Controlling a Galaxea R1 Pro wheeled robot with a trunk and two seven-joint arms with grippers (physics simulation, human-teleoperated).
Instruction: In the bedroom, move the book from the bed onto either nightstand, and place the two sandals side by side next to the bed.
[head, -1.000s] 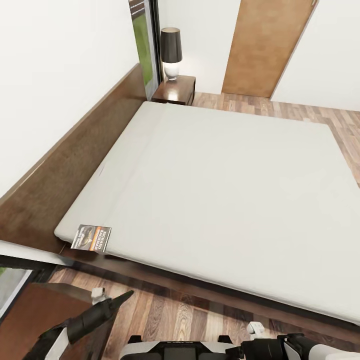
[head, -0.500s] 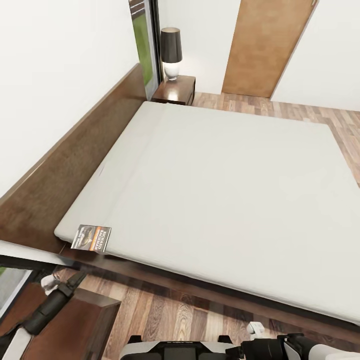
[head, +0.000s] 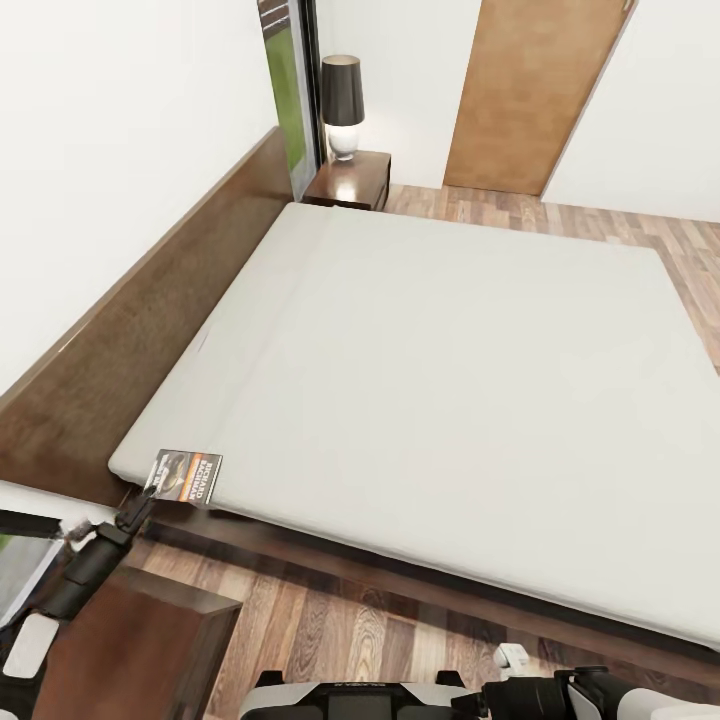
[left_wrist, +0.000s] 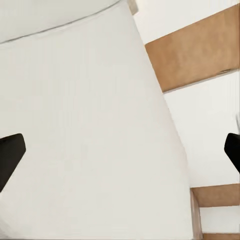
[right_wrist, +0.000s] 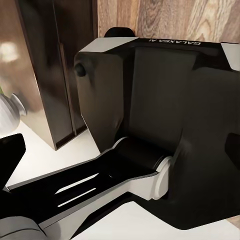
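The book (head: 183, 477), dark grey with an orange band, lies flat on the near left corner of the bed's (head: 450, 380) white mattress. My left gripper (head: 137, 510) hovers just in front of that corner, its tip close to the book's near edge. In the left wrist view my left gripper (left_wrist: 120, 152) is open, with the dark fingertips (left_wrist: 10, 155) far apart over the white mattress. My right gripper (right_wrist: 120, 150) is open and faces the robot's own base. One nightstand (head: 120, 650) stands under my left arm. The sandals are out of view.
A second nightstand (head: 368, 183) with a black-shaded lamp (head: 342, 100) stands at the far end of the brown headboard (head: 150, 320). A wooden door (head: 530, 90) is in the back wall. Plank floor (head: 400, 630) runs along the bed's near side. My right arm (head: 570, 695) rests low at the right.
My left arm has swung left across the near nightstand and then forward, bringing its gripper up to the bed corner beside the book. The book and right arm have not moved.
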